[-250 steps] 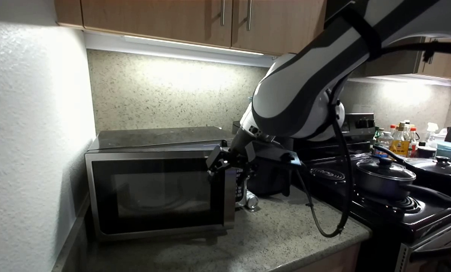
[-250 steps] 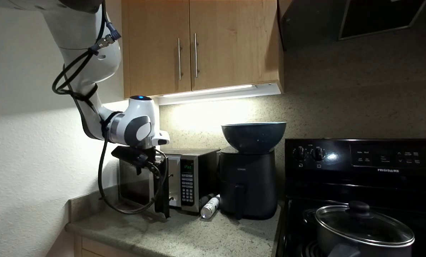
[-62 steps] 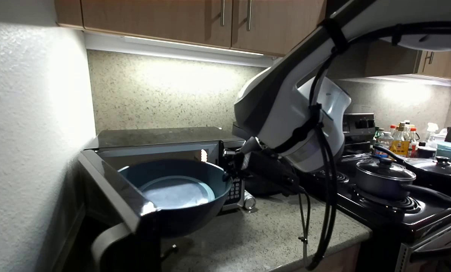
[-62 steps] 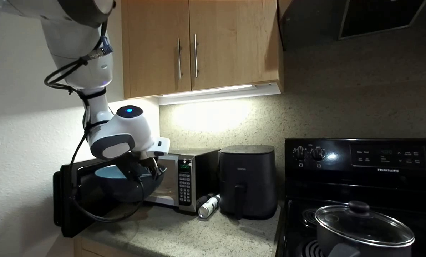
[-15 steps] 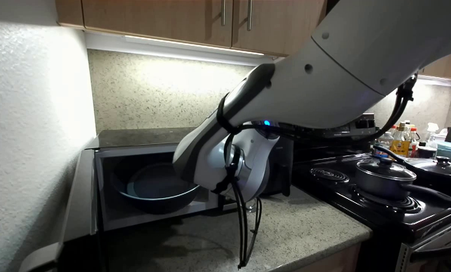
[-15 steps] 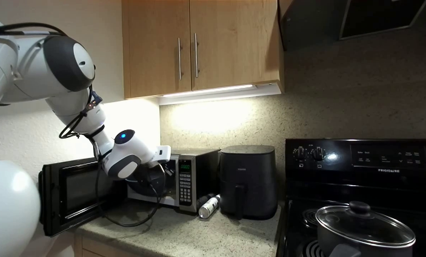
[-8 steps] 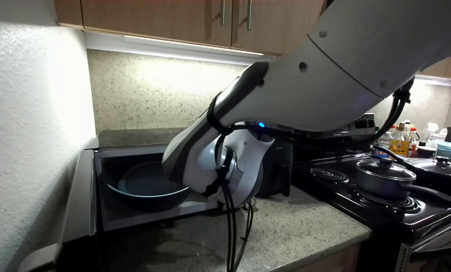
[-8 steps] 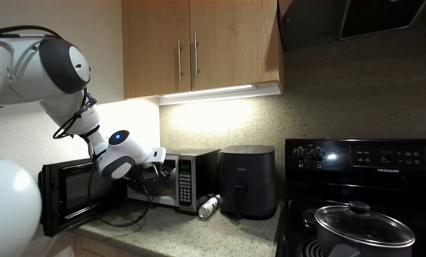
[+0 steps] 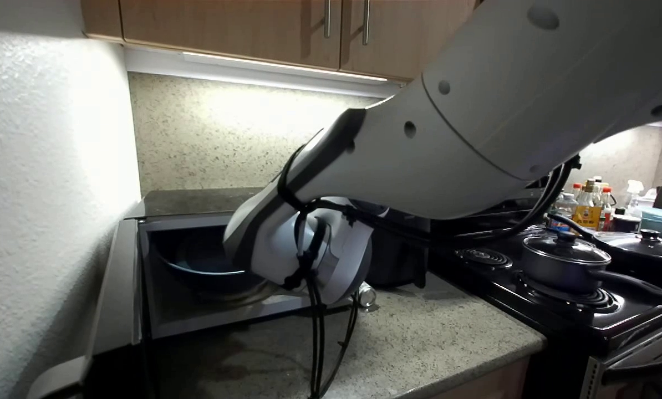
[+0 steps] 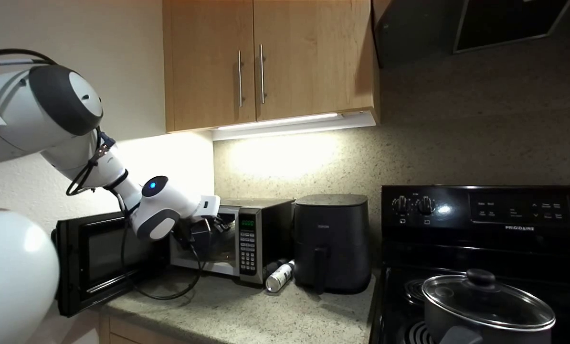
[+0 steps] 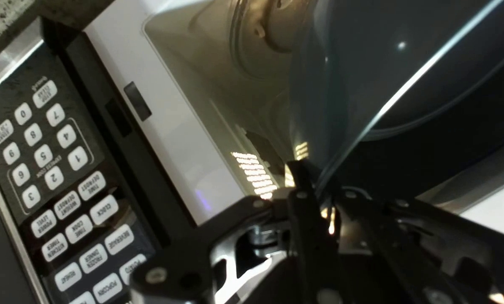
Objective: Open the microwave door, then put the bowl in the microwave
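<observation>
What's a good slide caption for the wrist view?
Gripper holding the bowl by its rim at the open microwave, keypad upside down at frame left.

The boxy stainless-steel microwave (image 10: 276,234) sits upright, its wide, dark-glass microwave door (image 10: 106,260) swung well open, inner face showing. The large, deep, round, glossy teal-blue bowl (image 9: 209,280) is in the microwave's opening, partly hidden in an exterior view; how far inside it reaches cannot be told.
</observation>
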{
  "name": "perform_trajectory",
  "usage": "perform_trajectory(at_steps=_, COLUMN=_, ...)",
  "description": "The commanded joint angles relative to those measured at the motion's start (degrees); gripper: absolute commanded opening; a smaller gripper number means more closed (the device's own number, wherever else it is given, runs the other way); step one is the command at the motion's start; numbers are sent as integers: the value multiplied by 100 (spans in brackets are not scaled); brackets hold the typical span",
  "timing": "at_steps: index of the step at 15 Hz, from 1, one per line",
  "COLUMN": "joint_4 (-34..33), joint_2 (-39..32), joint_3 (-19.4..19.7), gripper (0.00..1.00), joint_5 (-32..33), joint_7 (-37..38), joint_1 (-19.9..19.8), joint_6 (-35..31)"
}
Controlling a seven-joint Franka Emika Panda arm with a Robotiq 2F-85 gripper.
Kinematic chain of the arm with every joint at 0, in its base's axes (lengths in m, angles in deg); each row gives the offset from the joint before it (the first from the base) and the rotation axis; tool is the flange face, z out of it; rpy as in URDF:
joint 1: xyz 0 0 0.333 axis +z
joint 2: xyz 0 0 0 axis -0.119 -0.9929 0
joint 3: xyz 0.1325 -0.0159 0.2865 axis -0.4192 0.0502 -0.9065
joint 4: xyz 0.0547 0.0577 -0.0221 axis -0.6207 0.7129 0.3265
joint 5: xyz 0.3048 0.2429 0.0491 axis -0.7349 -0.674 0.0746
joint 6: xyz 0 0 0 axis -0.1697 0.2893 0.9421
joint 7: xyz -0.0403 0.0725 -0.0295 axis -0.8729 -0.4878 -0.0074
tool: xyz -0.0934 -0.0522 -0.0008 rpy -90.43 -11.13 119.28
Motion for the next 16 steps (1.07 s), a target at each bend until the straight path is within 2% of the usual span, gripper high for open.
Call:
perform_trajectory(at_steps=1, joint_4=-8, joint_2=-8, joint_3=4, gripper=7, joint_5=-2, joint_7=1, joint_1=1, joint_6=0)
perform_trajectory(at_steps=4, joint_4=-112, joint_2=-315, joint_3=-93, gripper=7, joint_5=-860, joint_7=543, joint_1=149, joint_6=-290)
perform_trajectory(at_steps=5, joint_4=-255, joint_2=-536, joint_3=118, gripper=7, joint_5=-1168, joint_7=731, joint_1=329, joint_6=-95)
perform_trajectory(at_steps=6, joint_4=-316, joint_2=-539, joint_3=-224, gripper=7, joint_5=-1228, joint_7=749, joint_1=149, joint_6=-217)
perform_trajectory(at_steps=7, joint_4=-482, joint_2=-796, joint_3=26, gripper=7, joint_5=-1455, joint_7=949, joint_1=345, joint_6=-49)
perform_trajectory(at_steps=8, joint_4=-611, joint_2=-875, joint_3=-63, gripper=7, joint_5=-1551, joint_7=1086, joint_1=304, joint_6=-61)
perform_trajectory(at_steps=12, joint_4=-1032, joint_2=-1201, joint_3=-22, gripper=6, joint_5=-1809, joint_7=1300, joint_1=338, joint_6=-90)
perform_trajectory(at_steps=13, joint_4=-732, joint_2=-909, joint_3=-80, gripper=8, joint_5=-1587, joint_7=1078, joint_1=276, joint_6=-101)
perform_trajectory(at_steps=16, joint_4=-780, joint_2=-947, joint_3=25, gripper=6, joint_5=-1618, joint_7=1049, joint_1=345, joint_6=-103)
